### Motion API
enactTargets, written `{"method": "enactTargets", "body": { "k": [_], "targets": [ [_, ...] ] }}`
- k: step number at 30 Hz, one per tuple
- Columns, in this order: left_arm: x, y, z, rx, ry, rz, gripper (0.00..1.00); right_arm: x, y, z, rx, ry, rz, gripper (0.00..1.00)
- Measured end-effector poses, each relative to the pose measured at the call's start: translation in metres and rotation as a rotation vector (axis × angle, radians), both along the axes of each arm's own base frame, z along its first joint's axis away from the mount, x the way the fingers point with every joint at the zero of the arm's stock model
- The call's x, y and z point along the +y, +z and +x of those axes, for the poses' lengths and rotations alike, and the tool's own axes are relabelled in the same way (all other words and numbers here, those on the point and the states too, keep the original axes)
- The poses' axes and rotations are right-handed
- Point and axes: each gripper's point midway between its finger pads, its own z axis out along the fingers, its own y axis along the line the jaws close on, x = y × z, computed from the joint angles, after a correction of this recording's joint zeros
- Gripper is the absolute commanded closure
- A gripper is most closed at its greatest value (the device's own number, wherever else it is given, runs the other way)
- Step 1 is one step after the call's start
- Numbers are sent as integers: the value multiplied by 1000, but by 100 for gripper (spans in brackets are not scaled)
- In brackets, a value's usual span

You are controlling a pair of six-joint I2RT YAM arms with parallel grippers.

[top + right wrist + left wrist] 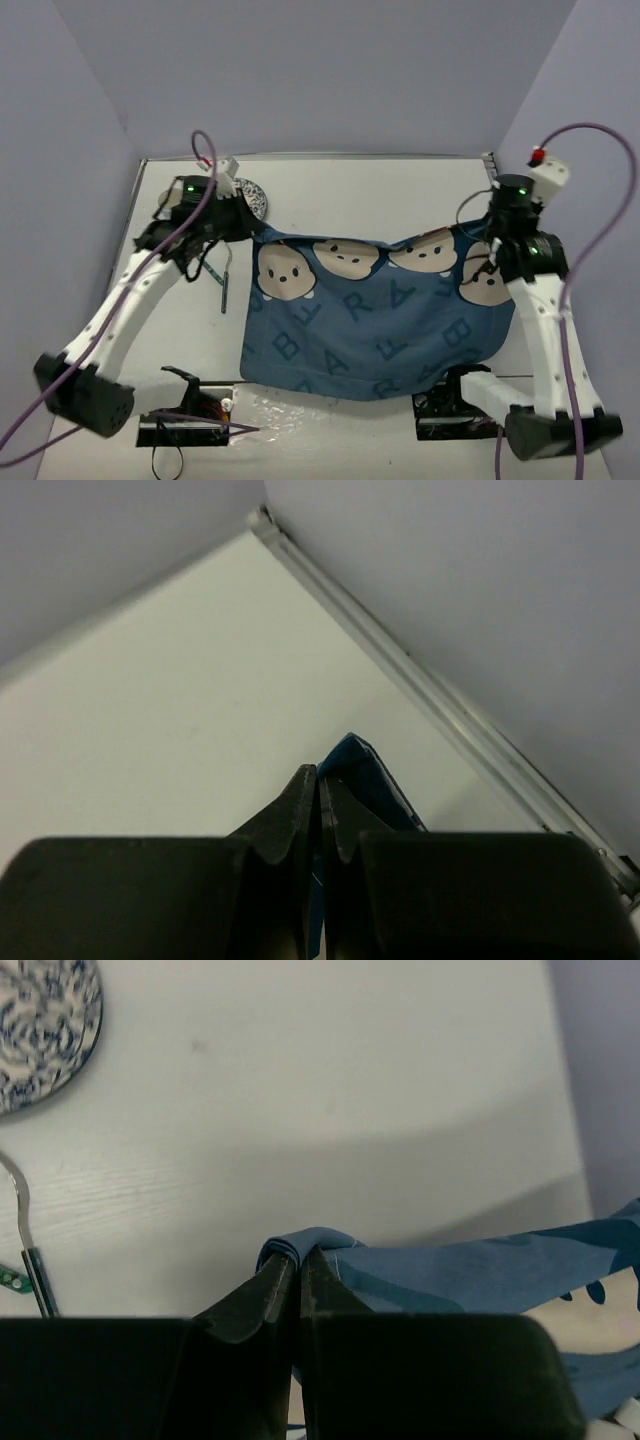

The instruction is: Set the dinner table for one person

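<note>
The blue cartoon-face placemat (370, 320) is held by its two far corners and spreads over the middle and near part of the white dinner table (360, 195); its near edge reaches the arm bases. My left gripper (250, 232) is shut on the far left corner, seen in the left wrist view as a blue fold (300, 1242) between the fingertips of the gripper (297, 1258). My right gripper (487, 245) is shut on the far right corner (365, 775), its tips (320, 780) close to the table's metal rim (400, 660).
A blue-patterned plate (252, 195) lies at the back left, partly hidden by the left arm; it also shows in the left wrist view (40, 1030). A fork (224, 285) and a green-handled spoon (208, 265) lie left of the placemat. Grey walls enclose the table.
</note>
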Motion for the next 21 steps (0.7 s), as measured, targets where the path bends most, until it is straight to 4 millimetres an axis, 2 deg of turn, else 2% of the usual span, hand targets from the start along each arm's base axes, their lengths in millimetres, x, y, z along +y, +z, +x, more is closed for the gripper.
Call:
{"method": "enactTargets", "body": {
  "k": [2, 3, 5, 6, 8, 9, 11, 15, 18, 21],
  "targets": [
    [-6, -70, 32, 162, 63, 42, 100, 2, -66, 35, 172, -18, 1, 100],
    [-6, -108, 40, 246, 90, 70, 100, 2, -103, 49, 261, -23, 1, 100],
    [-2, -173, 43, 396, 141, 126, 100, 3, -168, 59, 418, -29, 6, 100],
    [0, -198, 42, 454, 166, 149, 100, 2, -196, 59, 489, -34, 10, 100],
    [4, -229, 45, 516, 211, 174, 100, -2, -234, 60, 569, -47, 30, 100],
    [4, -236, 50, 521, 228, 178, 100, -5, -246, 62, 591, -57, 38, 100],
    [2, -242, 66, 502, 265, 169, 100, -10, -257, 76, 574, -74, 49, 100],
    [-8, -246, 103, 466, 304, 137, 100, -22, -270, 110, 534, -83, 59, 100],
    [-19, -251, 134, 450, 320, 110, 100, -32, -275, 146, 511, -82, 48, 100],
    [-28, -259, 157, 443, 333, 91, 100, -41, -280, 174, 496, -75, 34, 100]
  ]
}}
